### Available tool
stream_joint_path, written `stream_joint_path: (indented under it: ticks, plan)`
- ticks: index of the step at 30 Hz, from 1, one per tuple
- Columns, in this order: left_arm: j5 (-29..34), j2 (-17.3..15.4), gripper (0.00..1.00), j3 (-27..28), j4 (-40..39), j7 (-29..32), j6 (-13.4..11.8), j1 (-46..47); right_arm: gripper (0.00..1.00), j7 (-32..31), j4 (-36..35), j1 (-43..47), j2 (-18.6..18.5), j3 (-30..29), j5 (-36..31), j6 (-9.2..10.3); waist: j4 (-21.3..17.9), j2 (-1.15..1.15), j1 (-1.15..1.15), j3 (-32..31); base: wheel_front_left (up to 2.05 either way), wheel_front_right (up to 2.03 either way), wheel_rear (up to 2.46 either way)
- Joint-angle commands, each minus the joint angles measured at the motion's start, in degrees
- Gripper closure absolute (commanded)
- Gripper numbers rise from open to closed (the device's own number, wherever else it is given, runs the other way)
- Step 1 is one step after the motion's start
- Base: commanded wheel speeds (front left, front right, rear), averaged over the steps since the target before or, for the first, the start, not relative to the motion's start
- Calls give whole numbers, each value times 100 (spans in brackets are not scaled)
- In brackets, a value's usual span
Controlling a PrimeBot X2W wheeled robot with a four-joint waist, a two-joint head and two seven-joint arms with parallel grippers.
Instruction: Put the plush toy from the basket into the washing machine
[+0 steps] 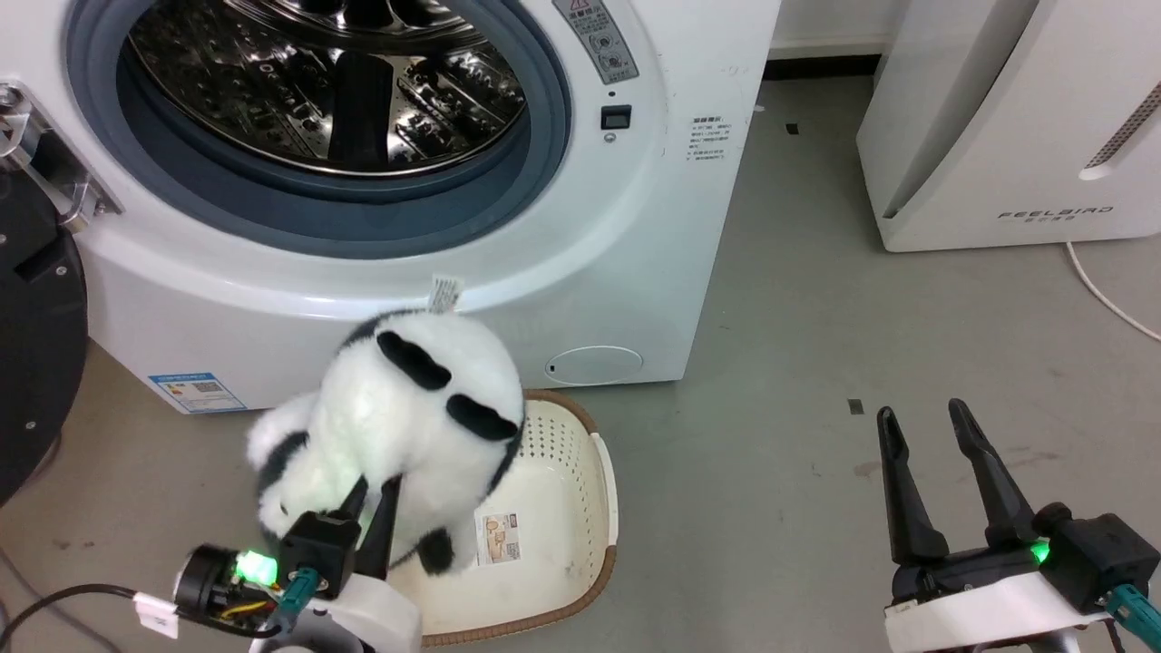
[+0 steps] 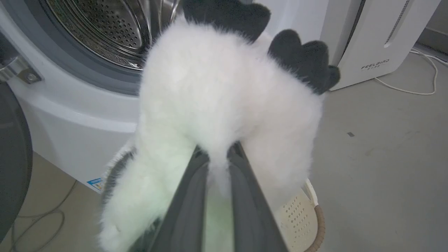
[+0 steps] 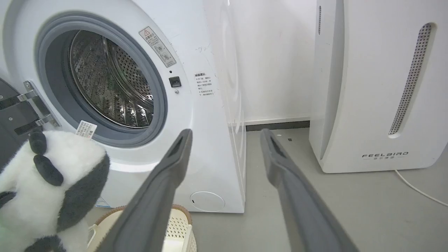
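Note:
The fluffy white panda plush toy [image 1: 399,426] hangs above the basket [image 1: 562,472], lifted clear of its bottom, with my left gripper [image 1: 372,494] shut on its white fur. In the left wrist view the fingers [image 2: 196,182] pinch a fold of the plush toy [image 2: 217,94] just below the washing machine [image 2: 70,105] drum. The washing machine [image 1: 580,227] stands open in front, its steel drum [image 1: 326,82] and grey door ring showing. My right gripper [image 1: 930,422] is open over the floor at the lower right, holding nothing. The right wrist view has the plush toy [image 3: 45,189] at lower left.
The black-framed door [image 1: 36,345] hangs open at the left. A white FEELBIRD appliance [image 1: 1007,127] stands at the right with a white cable [image 1: 1102,290] on the grey floor. A black cable [image 1: 54,603] lies near my left arm.

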State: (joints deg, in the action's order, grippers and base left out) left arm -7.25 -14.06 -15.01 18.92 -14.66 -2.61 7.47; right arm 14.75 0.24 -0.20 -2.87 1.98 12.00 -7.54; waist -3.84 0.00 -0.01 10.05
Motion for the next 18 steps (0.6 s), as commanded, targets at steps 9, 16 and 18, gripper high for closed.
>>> stream_joint_path:
  ticks: [9, 16, 18]
  plan:
    - [200, -367, 100, 406, -1263, -33, 6, 183, 0, 25, -164, 4, 0, 74, -25, 5, -221, 0, 1, 210, 0, 0, 0]
    - [49, -886, 100, 931, -1589, -3, 147, 957, 0, 25, -383, -258, 0, 210, 114, 5, -608, 0, 1, 799, 0, 0, 0]
    - [-49, -1060, 100, 1101, -1584, 83, 210, 1287, 0, 25, -465, -370, 0, 280, 107, 5, -731, 0, 1, 1010, 0, 0, 0]
